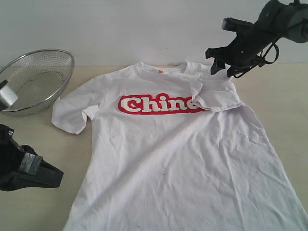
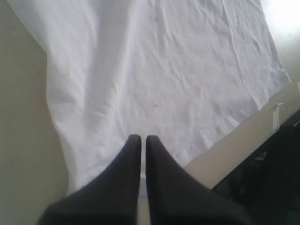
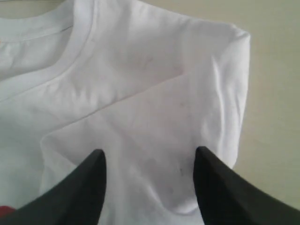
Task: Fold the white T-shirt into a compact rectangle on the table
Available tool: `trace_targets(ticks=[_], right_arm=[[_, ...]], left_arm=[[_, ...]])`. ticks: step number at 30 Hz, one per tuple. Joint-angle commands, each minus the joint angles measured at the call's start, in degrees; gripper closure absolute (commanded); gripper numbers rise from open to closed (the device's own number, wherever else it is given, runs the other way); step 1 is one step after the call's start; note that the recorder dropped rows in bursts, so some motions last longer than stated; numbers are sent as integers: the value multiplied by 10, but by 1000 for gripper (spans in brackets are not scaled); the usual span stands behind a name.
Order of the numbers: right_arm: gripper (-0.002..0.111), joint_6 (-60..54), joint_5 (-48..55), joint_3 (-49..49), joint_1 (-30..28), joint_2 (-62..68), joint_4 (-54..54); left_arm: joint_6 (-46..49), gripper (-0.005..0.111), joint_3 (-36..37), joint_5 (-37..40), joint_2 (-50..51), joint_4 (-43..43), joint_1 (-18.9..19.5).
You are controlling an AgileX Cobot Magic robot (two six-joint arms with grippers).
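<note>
White T-shirt (image 1: pixel 183 159): flat, face-up on table (image 1: pixel 288 91). One sleeve (image 1: pixel 214 96), at two o'clock, folded inward; other sleeve (image 1: pixel 72 113), body unfolded. Right gripper (image 1: pixel 222 65) released above it; left gripper (image 2: pixel 140 139) clenched, empty, at eight o'clock.

The exterior camera looks down from the near edge of the bench (image 1: pixel 284 96) toward its far edge, taking in most of the white T-shirt (image 1: pixel 183 159). My left wrist camera peers past my left hand (image 2: pixel 142 137), close over the hem (image 2: pixel 234 119); my right, past my right hand (image 3: pixel 150 151), close over the folded sleeve (image 3: pixel 140 122) and collar (image 3: pixel 70 51), only these last two shared with the exterior view.
</note>
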Motion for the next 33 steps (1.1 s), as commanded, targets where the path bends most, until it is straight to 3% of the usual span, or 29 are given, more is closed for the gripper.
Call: trace_targets(ticks=[1,19,33], right_arm=[[58,4,-30,1,-9,8,-6],[58,7,-122,1,-9,55,-5],[58,6,-135,1,-15,75,-43]], left_arm=[[5,102,-3,7,1,-6,0],[5,102,-3,13,1,-17,0],[5,102,-1,15,1,-18,0]])
